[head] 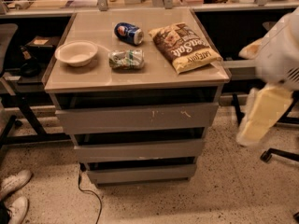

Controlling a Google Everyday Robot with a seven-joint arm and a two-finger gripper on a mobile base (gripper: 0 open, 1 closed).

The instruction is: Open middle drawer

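The grey cabinet (pixel 135 80) has three drawer fronts stacked one above the other. The middle drawer (pixel 138 150) is the plain flat front of medium height, and it sits flush. Above it is the taller front with white scratch marks (pixel 135 118). Below it is the shortest front (pixel 140 173). My gripper (pixel 248 133) is at the lower end of the white and cream arm (pixel 275 59) at the right edge. It hangs to the right of the cabinet, higher than its top, and touches nothing.
On the cabinet top are a white bowl (pixel 76 53), a blue can (pixel 128 33), a crumpled green packet (pixel 126 59) and a brown snack bag (pixel 184 46). A chair base (pixel 275 154) stands at the right. White shoes (pixel 14 192) and a black cable (pixel 88 195) lie on the floor at the left.
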